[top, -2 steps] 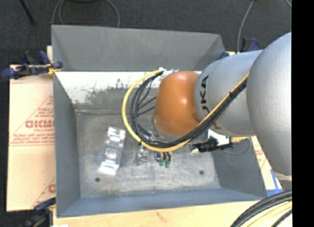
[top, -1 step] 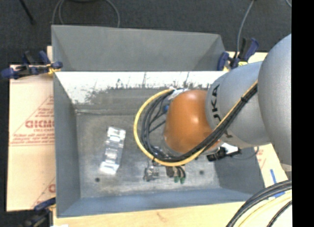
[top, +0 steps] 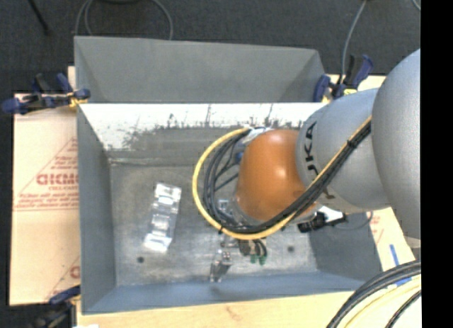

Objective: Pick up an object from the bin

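Note:
My gripper (top: 221,263) reaches down below the arm's wrist to the bin floor near the front wall, a little right of the middle. A clear plastic blister pack (top: 163,217) lies flat on the floor in the left half of the bin, well to the left of the gripper and apart from it. A small dark green thing (top: 258,255) shows just right of the gripper under the wrist; I cannot tell what it is or whether it is loose.
The arm and its orange cover with looped cables hang over the right half of the bin and hide the floor there. The bin's front wall runs close below the gripper.

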`<state>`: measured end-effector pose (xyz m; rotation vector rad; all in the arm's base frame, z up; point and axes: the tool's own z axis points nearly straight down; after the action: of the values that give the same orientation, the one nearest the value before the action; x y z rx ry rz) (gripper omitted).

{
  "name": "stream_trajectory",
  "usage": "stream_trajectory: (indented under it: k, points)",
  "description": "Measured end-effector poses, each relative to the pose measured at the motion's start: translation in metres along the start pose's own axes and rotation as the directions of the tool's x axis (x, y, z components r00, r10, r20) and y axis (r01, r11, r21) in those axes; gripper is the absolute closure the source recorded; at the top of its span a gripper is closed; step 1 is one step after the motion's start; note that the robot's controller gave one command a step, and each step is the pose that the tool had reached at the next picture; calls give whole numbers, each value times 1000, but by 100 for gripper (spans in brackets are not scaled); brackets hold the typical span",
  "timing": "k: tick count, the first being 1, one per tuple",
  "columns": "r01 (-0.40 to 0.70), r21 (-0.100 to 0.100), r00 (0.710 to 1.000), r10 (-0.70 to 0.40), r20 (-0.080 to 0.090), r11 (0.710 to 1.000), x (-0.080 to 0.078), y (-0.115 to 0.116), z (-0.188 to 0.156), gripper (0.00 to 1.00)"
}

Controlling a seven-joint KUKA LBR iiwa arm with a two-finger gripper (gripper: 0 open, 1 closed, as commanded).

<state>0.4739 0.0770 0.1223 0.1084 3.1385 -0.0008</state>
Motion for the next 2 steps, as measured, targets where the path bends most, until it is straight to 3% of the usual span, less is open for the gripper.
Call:
stream_trajectory:
  k: [1,2]
  points:
    - [3,-6,1000,-3,3,1000,4,99,-13,0]
    - [2,4,1000,-2,0,1000,-34,-19,13,0]
